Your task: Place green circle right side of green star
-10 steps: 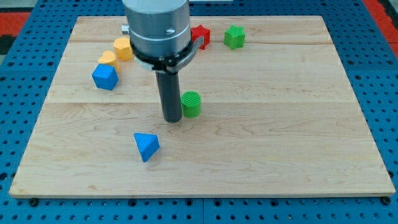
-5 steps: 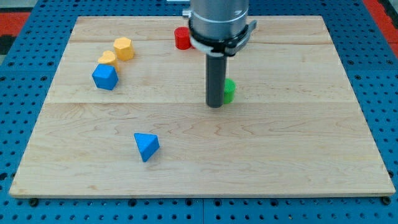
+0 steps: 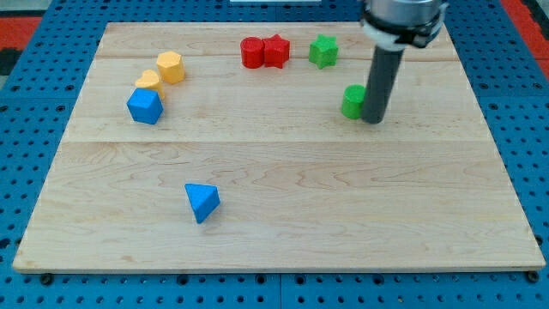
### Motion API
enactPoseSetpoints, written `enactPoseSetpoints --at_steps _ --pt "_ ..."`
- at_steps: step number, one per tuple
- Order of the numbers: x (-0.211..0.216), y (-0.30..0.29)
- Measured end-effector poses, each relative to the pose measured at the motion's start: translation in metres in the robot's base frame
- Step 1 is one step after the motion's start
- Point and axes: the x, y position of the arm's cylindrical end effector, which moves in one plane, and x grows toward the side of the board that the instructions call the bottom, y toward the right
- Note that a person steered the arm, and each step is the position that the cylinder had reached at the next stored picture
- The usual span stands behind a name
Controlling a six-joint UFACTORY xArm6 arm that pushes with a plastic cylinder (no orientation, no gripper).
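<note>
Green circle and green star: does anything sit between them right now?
No. In the camera view, only bare board separates the green circle from the green star; my tip sits at the circle's right.

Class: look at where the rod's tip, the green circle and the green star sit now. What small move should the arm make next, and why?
Probably bring my tip round below the green circle and nudge it toward the view's top. The circle lies below and slightly right of the green star, not level with it, and my tip stands against the circle's right side, where pushing would send it left.

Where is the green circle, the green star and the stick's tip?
green circle [image 3: 352,101], camera view, its visible left side.
green star [image 3: 323,51], camera view, its top face.
my tip [image 3: 372,119], camera view, rod's very bottom end.
</note>
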Motion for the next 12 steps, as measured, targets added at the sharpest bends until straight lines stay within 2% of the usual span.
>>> enactPoseSetpoints --at_steps 1,2,3,5,6,7,9,10,11,12 --pt "-0.038 0.004" --pt "0.014 0.010" --pt "0.034 -0.035" --pt "-0.056 -0.009" --pt "-0.062 -0.014" --pt "-0.044 -0.074" --pt "-0.078 -0.047" --pt "-0.081 -0.019" --pt "-0.081 -0.015" --pt "-0.041 -0.030"
